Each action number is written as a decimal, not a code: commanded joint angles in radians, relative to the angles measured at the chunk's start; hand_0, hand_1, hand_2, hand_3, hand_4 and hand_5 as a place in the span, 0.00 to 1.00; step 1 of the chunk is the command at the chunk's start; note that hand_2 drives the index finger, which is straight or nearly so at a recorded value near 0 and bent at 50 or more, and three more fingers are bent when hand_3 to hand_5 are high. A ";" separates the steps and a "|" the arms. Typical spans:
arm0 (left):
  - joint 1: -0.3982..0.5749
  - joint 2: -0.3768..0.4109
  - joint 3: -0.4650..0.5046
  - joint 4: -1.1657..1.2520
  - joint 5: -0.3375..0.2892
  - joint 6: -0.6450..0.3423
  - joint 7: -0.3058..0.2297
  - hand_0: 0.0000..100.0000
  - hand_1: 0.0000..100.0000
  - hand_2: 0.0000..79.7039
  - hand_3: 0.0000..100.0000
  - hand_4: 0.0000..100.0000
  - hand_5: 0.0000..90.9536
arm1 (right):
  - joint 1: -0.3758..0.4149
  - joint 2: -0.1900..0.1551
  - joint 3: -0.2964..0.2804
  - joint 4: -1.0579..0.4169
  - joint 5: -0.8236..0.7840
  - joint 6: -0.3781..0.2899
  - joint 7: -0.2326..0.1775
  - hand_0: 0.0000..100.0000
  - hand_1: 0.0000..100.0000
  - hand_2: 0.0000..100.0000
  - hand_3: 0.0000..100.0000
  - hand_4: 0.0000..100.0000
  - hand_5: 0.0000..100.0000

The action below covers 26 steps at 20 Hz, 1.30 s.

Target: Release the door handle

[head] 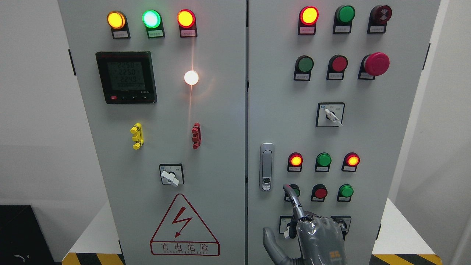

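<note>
Door handle (266, 166) beside indicator lamps (323, 160)

There is only one view, from the camera on the robot's head. It looks straight at the front of a grey electrical cabinet (228, 110) from close, at about the height of the meter (126, 77). The cabinet fills most of the picture. The right hand (316, 235) enters at the bottom edge.

Grey glossy hand (319, 235), orange marking, jointed fingers (290, 195).
</note>
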<state>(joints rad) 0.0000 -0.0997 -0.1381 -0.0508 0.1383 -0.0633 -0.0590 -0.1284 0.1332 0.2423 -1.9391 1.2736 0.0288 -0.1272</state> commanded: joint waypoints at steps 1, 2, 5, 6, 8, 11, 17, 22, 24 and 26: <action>0.018 0.000 0.000 0.000 0.000 0.000 -0.001 0.12 0.56 0.00 0.00 0.00 0.00 | -0.034 0.000 0.048 0.075 0.101 0.023 -0.003 0.45 0.24 0.00 0.89 0.93 1.00; 0.018 0.000 0.000 0.000 0.000 0.000 -0.001 0.12 0.56 0.00 0.00 0.00 0.00 | -0.043 0.000 0.048 0.083 0.113 0.028 -0.002 0.45 0.24 0.00 0.89 0.93 1.00; 0.018 0.000 0.000 0.000 0.000 0.000 -0.001 0.12 0.56 0.00 0.00 0.00 0.00 | -0.056 0.000 0.049 0.101 0.141 0.036 0.000 0.45 0.24 0.00 0.89 0.93 1.00; 0.018 0.000 0.000 0.000 0.000 0.000 -0.001 0.12 0.56 0.00 0.00 0.00 0.00 | -0.056 0.000 0.049 0.106 0.151 0.036 0.000 0.44 0.24 0.00 0.89 0.93 1.00; 0.018 0.000 0.000 -0.001 0.000 0.000 -0.001 0.12 0.56 0.00 0.00 0.00 0.00 | -0.056 0.000 0.051 0.115 0.171 0.036 0.000 0.44 0.24 0.00 0.89 0.93 1.00; 0.018 0.000 0.000 0.000 0.000 0.000 -0.001 0.12 0.56 0.00 0.00 0.00 0.00 | -0.065 0.000 0.060 0.134 0.181 0.043 0.001 0.44 0.24 0.00 0.89 0.93 1.00; 0.018 0.000 0.000 0.000 0.000 0.000 -0.001 0.12 0.56 0.00 0.00 0.00 0.00 | -0.117 0.000 0.060 0.189 0.181 0.071 0.003 0.43 0.24 0.00 0.89 0.94 1.00; 0.018 0.000 0.000 -0.001 0.000 0.000 -0.001 0.12 0.56 0.00 0.00 0.00 0.00 | -0.128 0.002 0.060 0.206 0.184 0.092 0.004 0.43 0.24 0.00 0.89 0.93 1.00; 0.018 0.000 0.000 0.000 0.001 0.000 -0.001 0.12 0.56 0.00 0.00 0.00 0.00 | -0.131 0.002 0.060 0.210 0.184 0.114 0.004 0.43 0.24 0.00 0.89 0.93 1.00; 0.018 0.000 0.000 -0.001 0.000 0.000 -0.001 0.12 0.56 0.00 0.00 0.00 0.00 | -0.137 0.002 0.060 0.212 0.184 0.115 0.004 0.43 0.24 0.00 0.89 0.93 1.00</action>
<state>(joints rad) 0.0000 -0.0997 -0.1381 -0.0510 0.1383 -0.0634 -0.0590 -0.2467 0.1340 0.2954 -1.7772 1.4533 0.1318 -0.1228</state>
